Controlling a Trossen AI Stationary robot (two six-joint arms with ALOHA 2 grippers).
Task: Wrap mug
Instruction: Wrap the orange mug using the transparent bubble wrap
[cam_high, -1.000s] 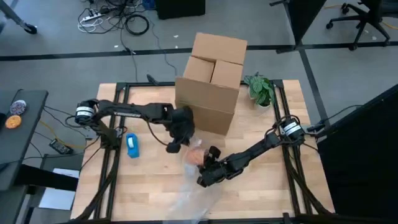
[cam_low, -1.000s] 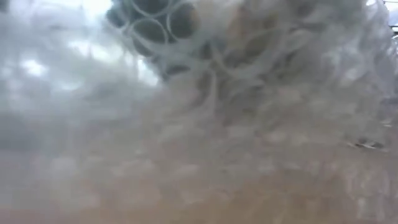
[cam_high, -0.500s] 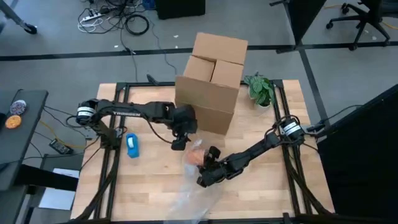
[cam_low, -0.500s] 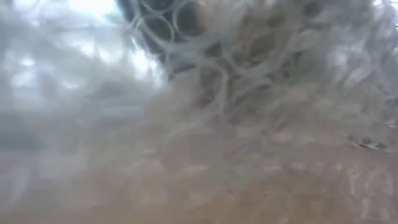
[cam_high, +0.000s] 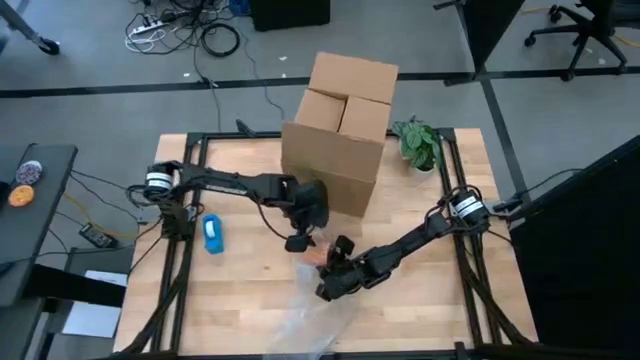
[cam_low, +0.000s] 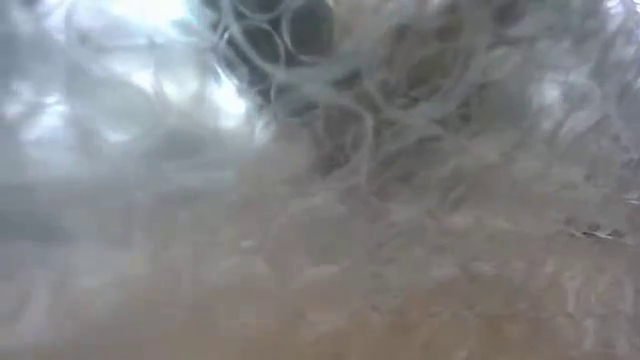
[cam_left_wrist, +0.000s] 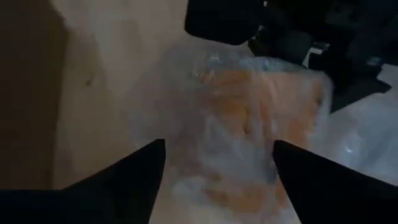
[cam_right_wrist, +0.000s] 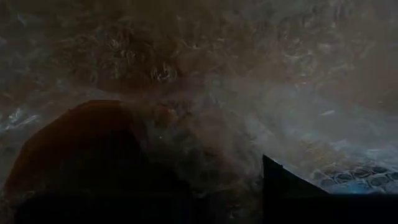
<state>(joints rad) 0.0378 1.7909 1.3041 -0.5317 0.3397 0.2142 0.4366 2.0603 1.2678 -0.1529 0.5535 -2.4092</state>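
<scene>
The orange mug (cam_high: 316, 256) lies at mid-table under clear bubble wrap (cam_high: 310, 315); in the left wrist view the mug (cam_left_wrist: 249, 118) shows orange through the wrap. My left gripper (cam_high: 300, 243) hovers just left of and above it. Its open fingers (cam_left_wrist: 143, 171) stand on either side of the wrapped mug without touching it. My right gripper (cam_high: 330, 280) sits on the wrap on the mug's near right side. The wrap (cam_low: 320, 200) fills the low view. My right gripper is open at the wrapped mug, coming in low from the table's right. The wrap lies bunched right over its fingers and hides the place of contact.
A large cardboard box (cam_high: 340, 130) stands at the far middle, close behind my left gripper. A potted plant (cam_high: 418, 142) is at the far right and a blue object (cam_high: 213, 233) lies at the left. Black frame rails (cam_high: 180, 290) run along both table sides.
My left gripper has moved toward the table's right edge and a little toward the near edge, ending up close over the wrapped mug. My right gripper and the mug have stayed in place.
</scene>
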